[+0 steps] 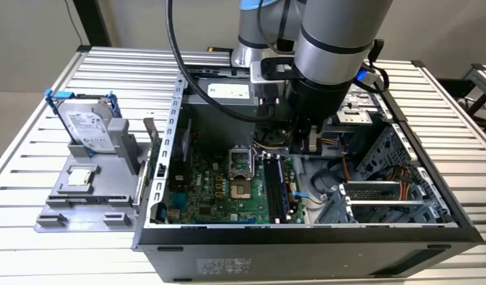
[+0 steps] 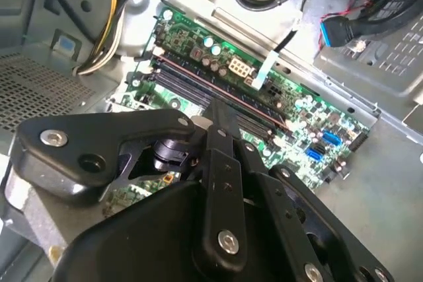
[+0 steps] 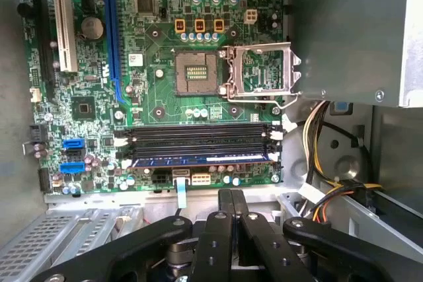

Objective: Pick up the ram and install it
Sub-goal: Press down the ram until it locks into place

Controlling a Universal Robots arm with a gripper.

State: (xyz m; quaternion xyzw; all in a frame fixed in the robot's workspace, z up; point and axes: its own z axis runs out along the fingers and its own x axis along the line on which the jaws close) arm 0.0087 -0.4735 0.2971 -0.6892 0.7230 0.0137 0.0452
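The ram [image 3: 198, 158] stood on edge in one of the long black memory slots [image 3: 198, 138] of the motherboard [image 3: 158, 51], in the slot of the bank lying closest to the gripper. From above, its top edge showed as a thin strip with blue and pale labels, running the full length of the slot between the end latches. In the exterior view the ram [image 1: 276, 189] appeared as a dark stick just to that view's right of the open processor socket [image 1: 240, 173], inside the open computer case [image 1: 306, 240].

The gripper [image 3: 229, 195] hung just above the board's edge, near the ram but apart from it. Its jaws were drawn together with no gap visible between them in either wrist view, and they held nothing. In the second wrist view the gripper [image 2: 217, 111] pointed down toward the row of slots, and in the exterior view the gripper [image 1: 306, 141] reached down into the case beneath the grey arm [image 1: 338, 47].

Yellow and black cables [image 3: 317, 140] curled beside the slot ends. On the slatted counter [image 1: 29, 160], well apart to the exterior view's left of the case, a silver hard drive [image 1: 91, 124] in a blue-handled frame stood on a grey stand [image 1: 84, 199].
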